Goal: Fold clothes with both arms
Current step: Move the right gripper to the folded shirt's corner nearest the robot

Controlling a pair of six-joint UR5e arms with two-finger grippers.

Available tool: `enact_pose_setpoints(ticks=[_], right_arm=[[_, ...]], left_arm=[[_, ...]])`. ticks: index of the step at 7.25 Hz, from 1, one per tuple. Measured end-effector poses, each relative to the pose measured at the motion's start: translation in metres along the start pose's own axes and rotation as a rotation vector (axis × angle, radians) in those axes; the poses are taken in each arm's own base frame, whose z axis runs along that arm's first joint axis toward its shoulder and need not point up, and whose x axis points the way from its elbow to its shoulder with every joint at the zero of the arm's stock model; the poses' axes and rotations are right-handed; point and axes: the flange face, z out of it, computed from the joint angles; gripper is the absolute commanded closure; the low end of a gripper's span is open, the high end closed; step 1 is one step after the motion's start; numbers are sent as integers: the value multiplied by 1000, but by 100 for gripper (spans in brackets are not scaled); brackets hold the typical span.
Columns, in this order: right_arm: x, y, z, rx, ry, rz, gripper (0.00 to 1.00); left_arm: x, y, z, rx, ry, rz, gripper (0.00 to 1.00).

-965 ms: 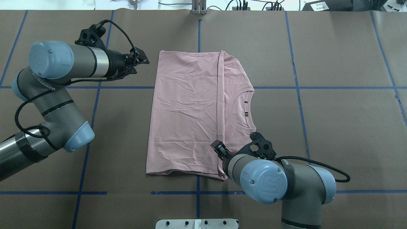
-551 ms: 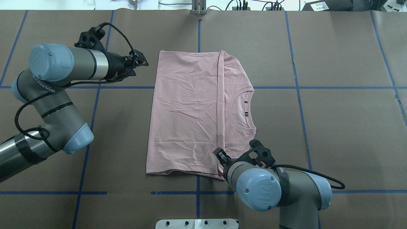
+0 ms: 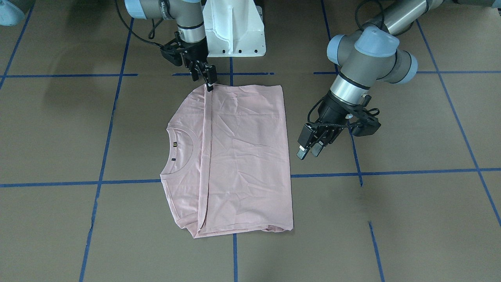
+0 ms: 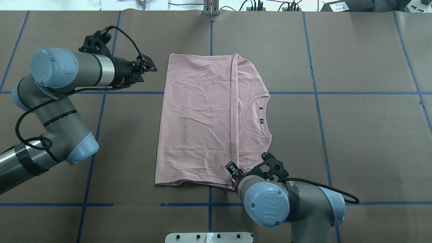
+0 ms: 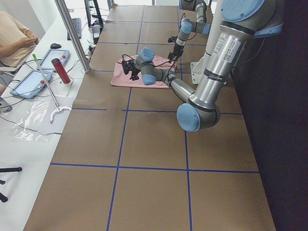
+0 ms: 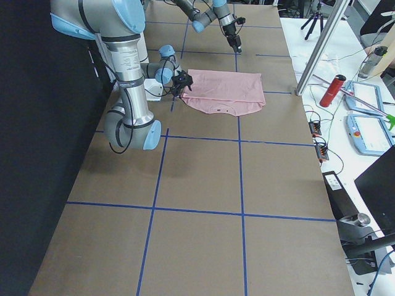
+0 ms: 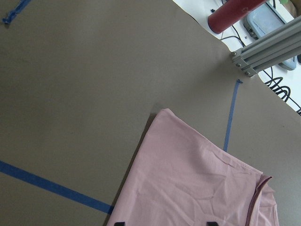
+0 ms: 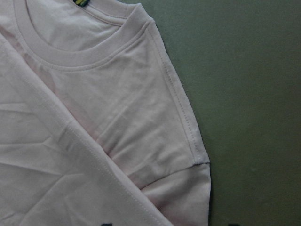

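The light pink T-shirt lies folded flat on the brown table, print hidden, ribbed collar towards the right. It also shows in the front view. My left gripper hovers open and empty off the shirt's far left corner, apart from the cloth. My right gripper is open just above the shirt's near edge, at the folded hem line beside the sleeve. The right wrist view shows collar and sleeve close below; the left wrist view shows the shirt corner.
The white pedestal base stands at the table's near edge. An aluminium post rises at the far edge, with a red cylinder, tablets and cables beyond. Blue tape lines cross the table. An operator sits at the far side.
My right arm has drawn back towards the robot, so its gripper slid along the fold line to the shirt's near edge. My left gripper shifted only slightly.
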Motion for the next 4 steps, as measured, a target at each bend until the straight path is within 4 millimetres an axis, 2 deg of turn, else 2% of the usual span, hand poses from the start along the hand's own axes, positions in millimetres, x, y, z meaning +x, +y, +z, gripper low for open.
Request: enact_pose_setpoints(ticks=[4], right_arm=[[-8, 1, 15, 12, 26, -7, 25]], left_arm=[[0, 1, 0, -1, 0, -1, 35]])
